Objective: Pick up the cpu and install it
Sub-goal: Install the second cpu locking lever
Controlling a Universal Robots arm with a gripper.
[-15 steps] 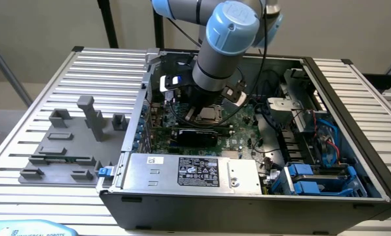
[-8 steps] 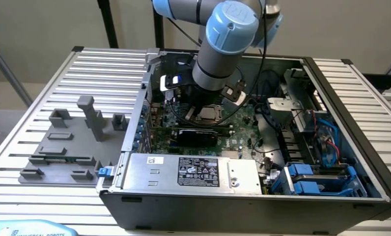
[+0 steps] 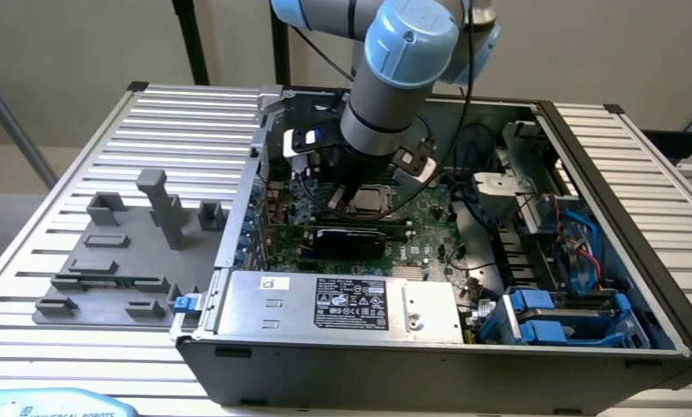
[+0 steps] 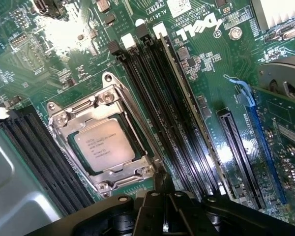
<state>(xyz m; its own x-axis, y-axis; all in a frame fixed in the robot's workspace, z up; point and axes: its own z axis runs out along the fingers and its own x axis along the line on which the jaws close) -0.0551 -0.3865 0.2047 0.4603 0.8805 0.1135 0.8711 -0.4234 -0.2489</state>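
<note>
**CPU sitting in socket, pincer closed above board**

The arm (image 3: 395, 82) is reaching down into the open computer case (image 3: 439, 347), which is lying on the slatted counter (image 3: 114, 130). The pincer (image 4: 160, 204) is hanging just above the green motherboard (image 4: 211, 73), jaws drawn together and holding nothing.

In the wrist view the cpu (image 4: 103, 145) is lying flat inside the metal socket frame (image 4: 81, 110), silvery top facing up, printed text showing. The frame is surrounding it on all sides; the chip looks level, not tilted. From the cpu, the pincer tip is at about 4 o'clock, near the frame's corner but apart from the chip. Black memory slots (image 4: 157, 98) are running just beside the socket at 3 o'clock, and another bank is sitting at 9 o'clock.

In the exterior view the socket area is showing just below the arm's wrist, near the case's middle. The power supply (image 3: 335, 304) is occupying the case's near edge. Grey fixture blocks (image 3: 126, 252) are standing on the counter at the exterior view's left, close beside the case.
</note>
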